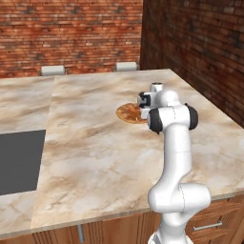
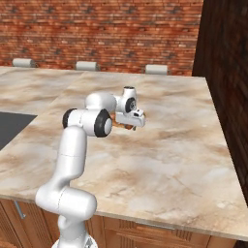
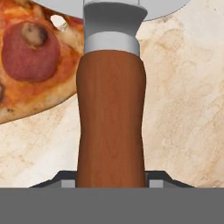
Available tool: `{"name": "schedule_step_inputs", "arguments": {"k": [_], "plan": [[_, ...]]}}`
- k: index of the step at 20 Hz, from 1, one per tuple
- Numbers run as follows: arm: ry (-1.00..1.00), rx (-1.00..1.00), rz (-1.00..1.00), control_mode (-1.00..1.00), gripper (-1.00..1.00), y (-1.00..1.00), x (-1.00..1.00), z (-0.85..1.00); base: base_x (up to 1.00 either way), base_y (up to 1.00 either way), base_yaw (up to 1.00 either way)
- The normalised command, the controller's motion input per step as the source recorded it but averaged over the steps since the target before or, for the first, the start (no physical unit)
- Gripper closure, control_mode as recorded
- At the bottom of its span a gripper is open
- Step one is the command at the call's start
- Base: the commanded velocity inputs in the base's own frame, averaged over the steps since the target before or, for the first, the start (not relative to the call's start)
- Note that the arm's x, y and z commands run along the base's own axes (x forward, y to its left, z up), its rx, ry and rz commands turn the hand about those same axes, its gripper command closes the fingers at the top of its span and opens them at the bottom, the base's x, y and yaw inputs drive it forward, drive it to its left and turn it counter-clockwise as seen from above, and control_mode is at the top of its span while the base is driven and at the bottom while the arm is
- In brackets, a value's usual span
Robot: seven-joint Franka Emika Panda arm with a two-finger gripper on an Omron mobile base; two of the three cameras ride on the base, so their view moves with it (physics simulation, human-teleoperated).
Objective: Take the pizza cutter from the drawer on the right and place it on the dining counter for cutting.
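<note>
The pizza cutter (image 3: 111, 118) fills the hand view: a brown wooden handle, a grey metal collar and the edge of its round blade at the top. My gripper (image 3: 111, 181) is shut on the handle's lower end, one finger on each side. In the base views the gripper (image 1: 141, 107) (image 2: 130, 126) hangs low over the dining counter (image 1: 95, 157) (image 2: 184, 145), at the right side of the round pizza (image 1: 127, 113) (image 3: 30, 57). The cutter itself is hidden behind the hand there. A drawer (image 1: 209, 224) with a silver bar handle sits shut below the counter's front right.
A dark grey inset (image 1: 19, 162) (image 2: 6, 126) lies in the counter's left part. Grey stool tops (image 1: 52, 70) (image 2: 156, 69) line the far edge before a brick wall. A dark brick wall (image 1: 200, 43) borders the right side.
</note>
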Motion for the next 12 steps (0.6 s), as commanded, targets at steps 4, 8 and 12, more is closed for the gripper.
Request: {"name": "schedule_step_inputs", "arguments": {"k": [4, 8, 12], "plan": [[-0.08, -0.02, -0.01, -1.00, 1.00, -0.01, 0.00, 0.00, 0.00, 0.00, 0.00], [-0.10, -0.04, -0.01, -1.00, 1.00, 0.00, -0.01, 0.00, 0.00, 0.00, 0.00], [-0.11, -0.05, -0.03, -1.00, 1.00, 0.00, -0.10, 0.00, 0.00, 0.00, 0.00]]}}
